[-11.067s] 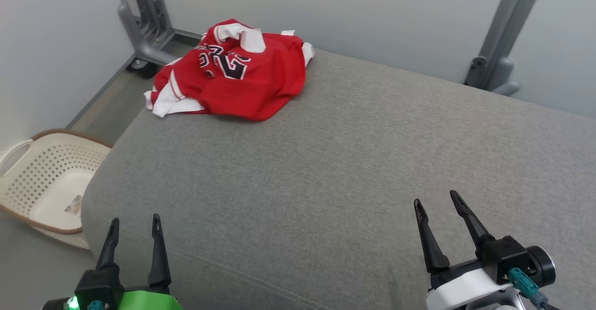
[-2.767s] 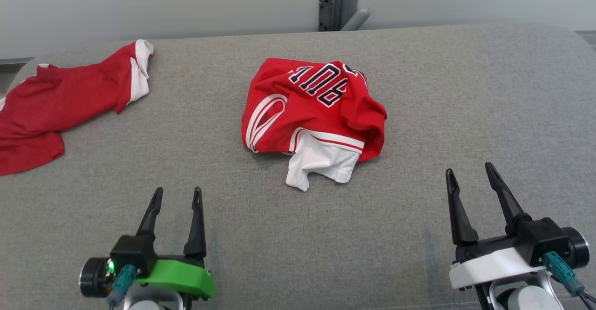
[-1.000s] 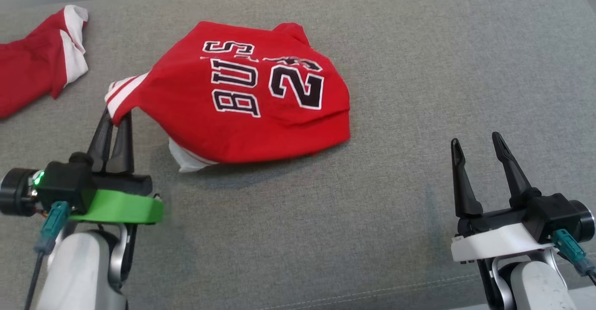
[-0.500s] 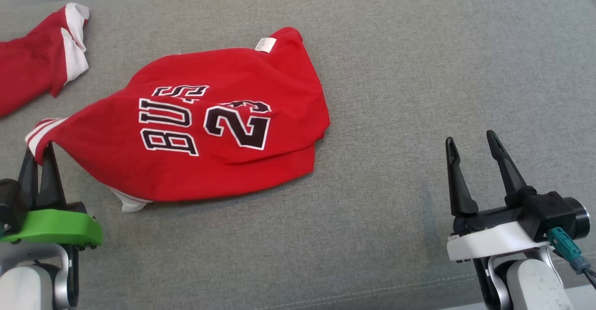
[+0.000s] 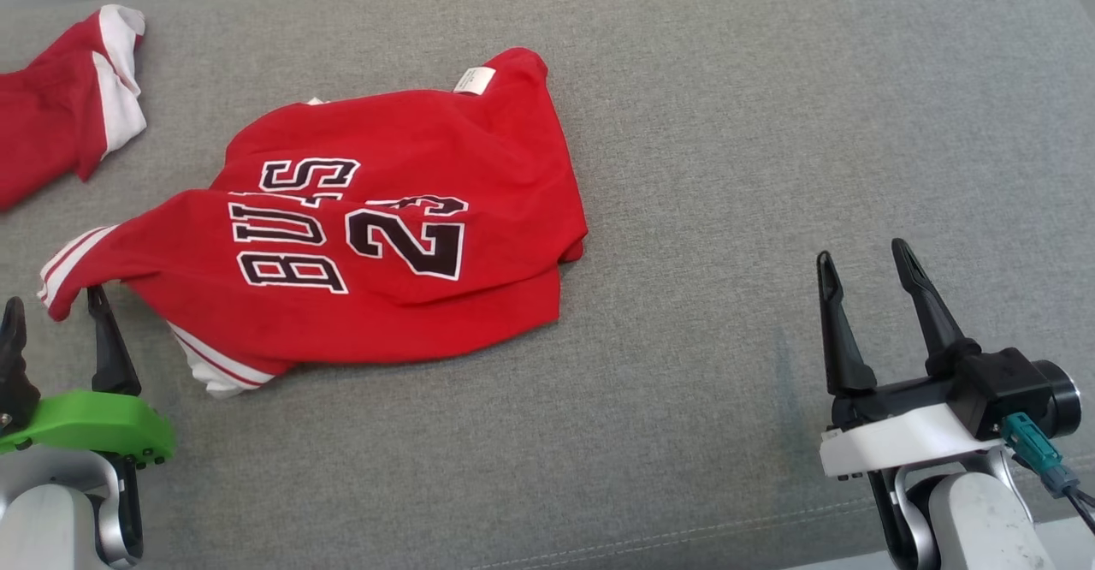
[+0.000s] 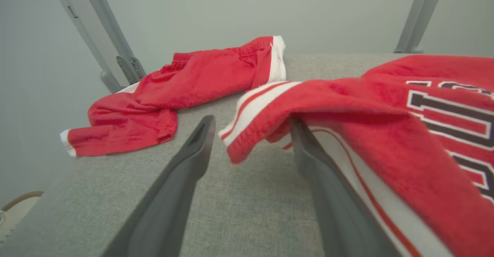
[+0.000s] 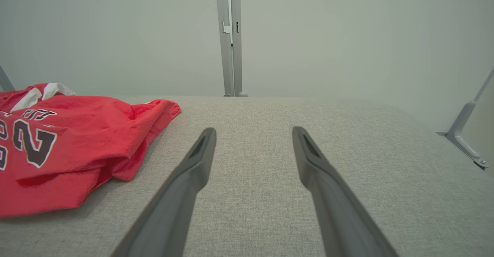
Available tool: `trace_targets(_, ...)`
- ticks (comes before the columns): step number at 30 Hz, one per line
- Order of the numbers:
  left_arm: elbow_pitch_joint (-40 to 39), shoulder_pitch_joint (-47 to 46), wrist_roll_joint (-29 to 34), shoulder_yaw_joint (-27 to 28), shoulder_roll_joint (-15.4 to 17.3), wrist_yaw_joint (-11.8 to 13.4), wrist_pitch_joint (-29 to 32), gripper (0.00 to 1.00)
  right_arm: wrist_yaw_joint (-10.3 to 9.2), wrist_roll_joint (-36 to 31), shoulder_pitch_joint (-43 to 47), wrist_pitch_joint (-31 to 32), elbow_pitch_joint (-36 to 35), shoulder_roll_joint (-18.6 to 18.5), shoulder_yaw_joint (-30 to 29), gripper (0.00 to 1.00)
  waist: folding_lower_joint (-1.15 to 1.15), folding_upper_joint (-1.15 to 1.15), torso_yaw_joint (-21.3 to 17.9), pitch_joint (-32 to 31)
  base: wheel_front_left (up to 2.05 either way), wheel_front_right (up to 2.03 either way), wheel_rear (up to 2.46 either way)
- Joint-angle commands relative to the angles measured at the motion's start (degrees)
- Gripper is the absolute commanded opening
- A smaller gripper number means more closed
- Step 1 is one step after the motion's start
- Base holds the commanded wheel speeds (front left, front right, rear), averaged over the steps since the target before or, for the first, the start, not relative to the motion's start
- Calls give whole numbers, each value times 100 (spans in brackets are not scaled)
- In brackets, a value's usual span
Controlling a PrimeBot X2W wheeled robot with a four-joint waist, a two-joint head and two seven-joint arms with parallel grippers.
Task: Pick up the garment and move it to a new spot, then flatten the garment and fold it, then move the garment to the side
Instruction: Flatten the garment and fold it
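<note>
The garment (image 5: 385, 228) is a red jersey with black-and-white lettering and "23". It lies crumpled and partly spread on the grey cushion (image 5: 770, 125), left of centre. Its white-striped corner (image 5: 64, 262) reaches out to the left. My left gripper (image 5: 53, 305) stands open right below that corner. In the left wrist view the striped hem (image 6: 254, 110) droops between the open fingers of my left gripper (image 6: 251, 122) and rests over the right fingertip (image 6: 299, 127). My right gripper (image 5: 861, 253) is open and empty at the lower right, well clear of the jersey (image 7: 58, 149).
A second red garment with white trim (image 5: 51, 125) lies at the cushion's far left (image 6: 173, 91). Grey metal posts (image 7: 229, 37) stand against the wall behind. A basket rim (image 6: 19, 199) shows low beside the cushion's left end.
My left gripper has opened and let go of the striped corner. The jersey has sunk onto the cushion. The right gripper has stayed open.
</note>
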Motion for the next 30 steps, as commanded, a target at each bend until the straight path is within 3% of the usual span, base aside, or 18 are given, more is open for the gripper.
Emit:
trace_targets(1, 25, 13, -48, 25, 0, 27, -54, 100, -6, -41, -2, -18, 19, -17, -6, 100, 0, 0, 75, -56, 0, 0, 0)
trace_targets(8, -114, 329, -55, 3, -236, -14, -269, 100, -6, -85, -10, -18, 111, -17, 132, 100, 0, 0, 457, -240, 0, 0, 0)
trace_targets(14, -836, 655, 203, -240, -797, -82, -306, 100, -7, -269, -287, -18, 553, -21, 470, 100, 0, 0, 923, -382, 0, 0, 0)
trace_targets(20, -1393, 944, 285, -623, -1174, -180, -303, 100, -7, -408, -857, -18, 1558, -21, 732, 100, 0, 0, 1387, -419, 0, 0, 0)
trace_targets(30, -1787, 1040, 90, -1335, -1239, -121, -305, 100, -7, -629, -1824, -17, 3620, -52, 499, 100, 0, 0, 2196, -304, 0, 0, 0)
